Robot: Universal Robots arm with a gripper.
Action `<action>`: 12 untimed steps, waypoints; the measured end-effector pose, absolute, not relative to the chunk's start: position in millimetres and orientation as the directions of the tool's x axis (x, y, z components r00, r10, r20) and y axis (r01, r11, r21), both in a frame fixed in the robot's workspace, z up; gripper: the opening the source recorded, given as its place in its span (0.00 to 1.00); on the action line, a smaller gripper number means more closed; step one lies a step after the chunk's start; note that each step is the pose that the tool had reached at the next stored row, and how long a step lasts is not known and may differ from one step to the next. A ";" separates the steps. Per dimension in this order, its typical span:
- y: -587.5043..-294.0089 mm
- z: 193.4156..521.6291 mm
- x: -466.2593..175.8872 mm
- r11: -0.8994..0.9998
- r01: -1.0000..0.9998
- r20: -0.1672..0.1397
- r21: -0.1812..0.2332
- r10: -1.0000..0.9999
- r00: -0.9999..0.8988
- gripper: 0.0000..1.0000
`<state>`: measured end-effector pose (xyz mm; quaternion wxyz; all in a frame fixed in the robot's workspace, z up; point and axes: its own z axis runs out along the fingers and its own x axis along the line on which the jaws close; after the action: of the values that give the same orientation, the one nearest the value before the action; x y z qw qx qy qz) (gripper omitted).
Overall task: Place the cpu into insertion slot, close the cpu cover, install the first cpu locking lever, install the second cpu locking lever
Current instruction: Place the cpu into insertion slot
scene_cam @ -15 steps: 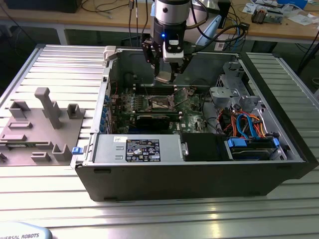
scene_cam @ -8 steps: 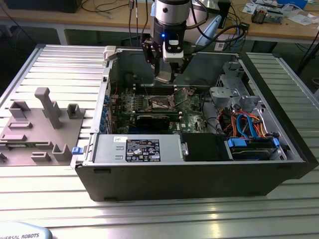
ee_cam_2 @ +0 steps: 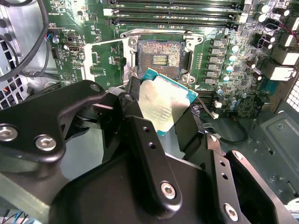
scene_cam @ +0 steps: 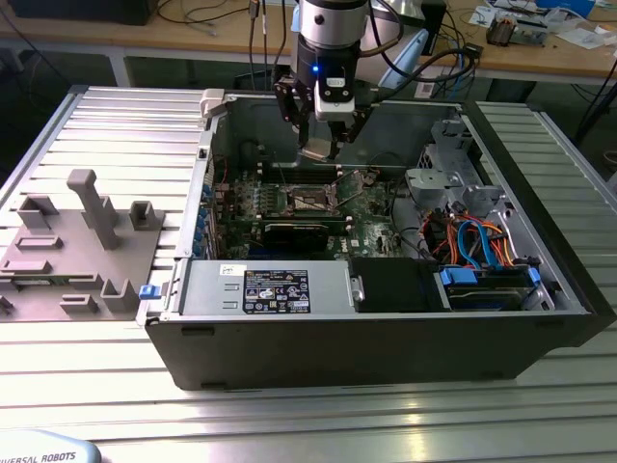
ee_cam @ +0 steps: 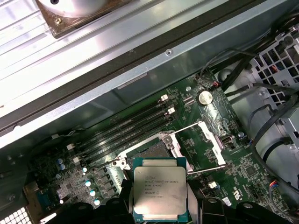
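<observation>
1. Holding position, exterior view: the gripper (scene_cam: 322,145) hangs inside the open computer case (scene_cam: 540,318), above the insertion slot (scene_cam: 310,201) and apart from it. A pale flat piece at its tip is taken to be the cpu (scene_cam: 316,151). The jaws stand part open in this view.
2. Second wrist view, held item: the cpu (ee_cam_2: 163,105) has a dull silver top and a green rim. It is clamped on opposite edges between the dark fingers (ee_cam_2: 132,100), so the jaws are part open, gripping the chip. It hangs just short of the insertion slot (ee_cam_2: 160,58), whose contact field lies bare.
3. Second wrist view, fittings: the cpu cover (ee_cam_2: 106,43) stands open to one side of the insertion slot, clear of its opening.
4. First wrist view: the cpu (ee_cam: 160,189) overlaps the near edge of the insertion slot (ee_cam: 152,149).
   - The cpu cover (ee_cam: 212,142) is raised beside the slot.
   - A thin wire lever (ee_cam: 205,171) lies next to the slot.
   - The memory slots (ee_cam: 126,128) run beyond the slot.
   - The chip appears turned somewhat out of square with the slot's frame.
5. Handling note (judgement), for seating the chip well:
   - Bring the chip's edges parallel to the slot's frame and match its corners before any descent.
   - Keep it level and lower it straight, with no sliding across the contacts.
   - Loosen the grip only once it lies flat inside the frame.
</observation>
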<state>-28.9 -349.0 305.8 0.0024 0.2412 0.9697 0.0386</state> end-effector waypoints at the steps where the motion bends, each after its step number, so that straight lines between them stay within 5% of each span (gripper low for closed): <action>1: -349.0 305.7 -28.9 0.880 0.468 0.014 0.076 0.468 -0.883 0.54; 12: -349.1 305.5 -29.0 0.877 0.475 0.014 0.076 0.475 -0.880 0.54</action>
<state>-29.0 -349.1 305.5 0.0026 0.2450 0.9688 0.0386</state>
